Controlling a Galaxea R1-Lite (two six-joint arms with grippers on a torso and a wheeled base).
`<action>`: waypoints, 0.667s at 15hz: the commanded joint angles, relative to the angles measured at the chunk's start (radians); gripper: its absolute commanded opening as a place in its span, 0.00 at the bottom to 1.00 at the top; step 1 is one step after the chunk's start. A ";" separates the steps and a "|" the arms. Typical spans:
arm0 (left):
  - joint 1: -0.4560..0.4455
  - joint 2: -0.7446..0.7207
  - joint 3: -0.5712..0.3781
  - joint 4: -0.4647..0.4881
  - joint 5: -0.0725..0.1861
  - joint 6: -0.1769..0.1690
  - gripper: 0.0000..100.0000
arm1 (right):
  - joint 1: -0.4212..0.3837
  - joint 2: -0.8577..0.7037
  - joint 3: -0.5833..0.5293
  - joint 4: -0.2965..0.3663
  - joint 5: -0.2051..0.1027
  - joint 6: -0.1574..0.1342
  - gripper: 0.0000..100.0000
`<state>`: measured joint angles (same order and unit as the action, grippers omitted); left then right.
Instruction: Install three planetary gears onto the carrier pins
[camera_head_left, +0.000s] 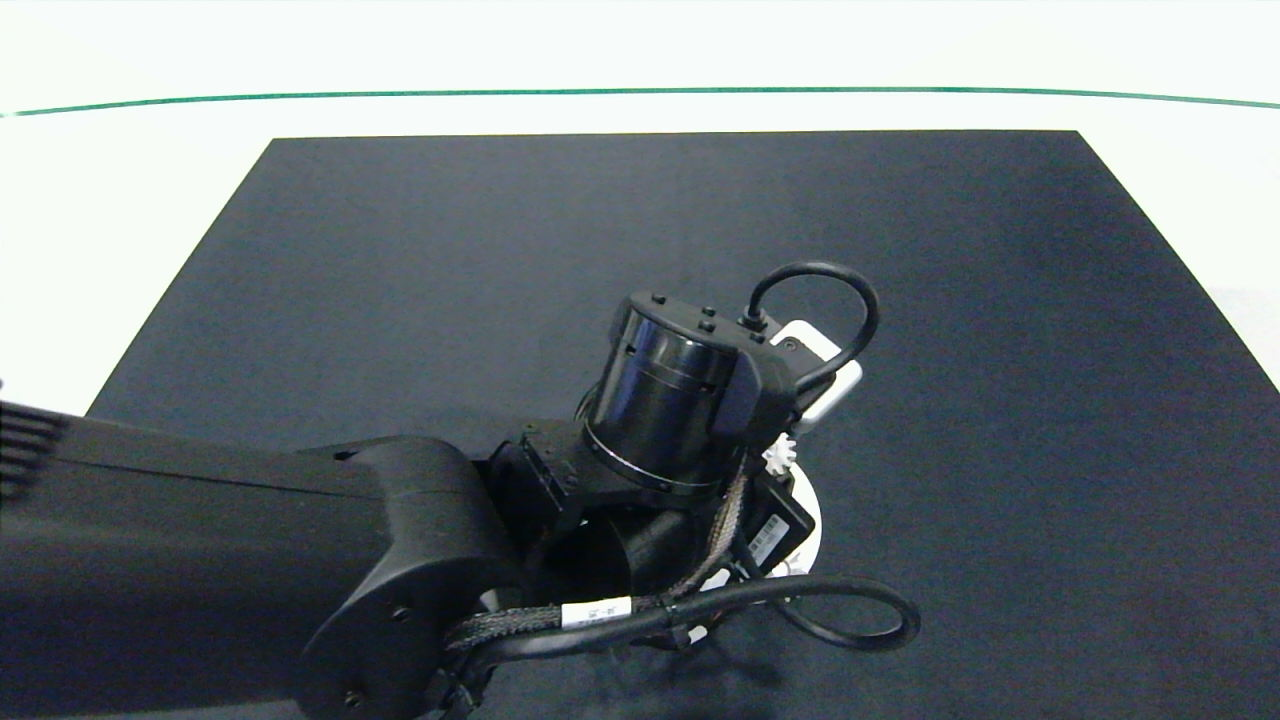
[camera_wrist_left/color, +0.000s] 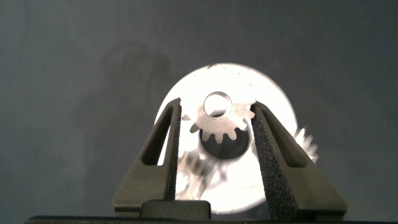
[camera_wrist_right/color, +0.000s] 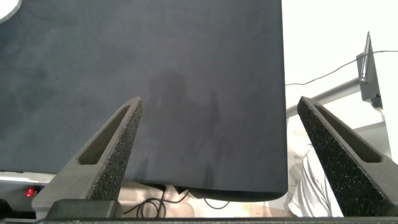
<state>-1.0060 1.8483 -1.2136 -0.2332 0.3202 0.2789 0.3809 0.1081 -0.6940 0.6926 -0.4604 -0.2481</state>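
My left gripper (camera_wrist_left/color: 214, 121) is closed on one planetary gear (camera_wrist_left/color: 219, 118). The two foam pads (camera_wrist_left/color: 267, 149) press on the tooth tips from opposite sides, and the round centre hole looks open toward the wrist camera. The gear hangs just above the white carrier disc (camera_wrist_left/color: 273, 93), which shines bright behind it. Below the gear I see the dark centre hole of the disc. A second gear (camera_wrist_left/color: 307, 145) shows at the edge of the disc, beside my finger, and something silvery and toothed lies between my fingers lower down, but it is too blurred to name.

From above, my left arm (camera_head_left: 250, 560) covers almost all of the disc (camera_head_left: 806, 520); only a white rim and one small gear (camera_head_left: 780, 458) are visible. I cannot see the carrier pins in any view.

I judge that the gear is small, stiff metal, light but slippery on the smooth tooth tips. The foam gives some grip, so holding across the teeth, with the hole free, seems the right place. The hole must meet a pin straight; a tilted gear would probably jam.

My right gripper (camera_wrist_right/color: 217, 155) is spread wide with nothing in it, over the dark mat (camera_wrist_right/color: 155, 74) near its edge.
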 joint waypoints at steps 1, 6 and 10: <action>-0.006 0.049 -0.072 0.049 0.002 0.003 0.00 | 0.001 0.004 -0.012 0.004 -0.003 -0.002 1.00; 0.007 0.104 -0.178 0.091 0.002 0.005 0.00 | 0.000 0.010 -0.013 0.002 -0.003 -0.003 1.00; 0.017 0.127 -0.184 0.089 0.002 0.003 0.00 | 0.001 0.016 -0.024 0.002 -0.003 -0.003 1.00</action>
<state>-0.9900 1.9628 -1.3955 -0.1432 0.3202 0.2809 0.3815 0.1196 -0.7162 0.6909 -0.4609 -0.2496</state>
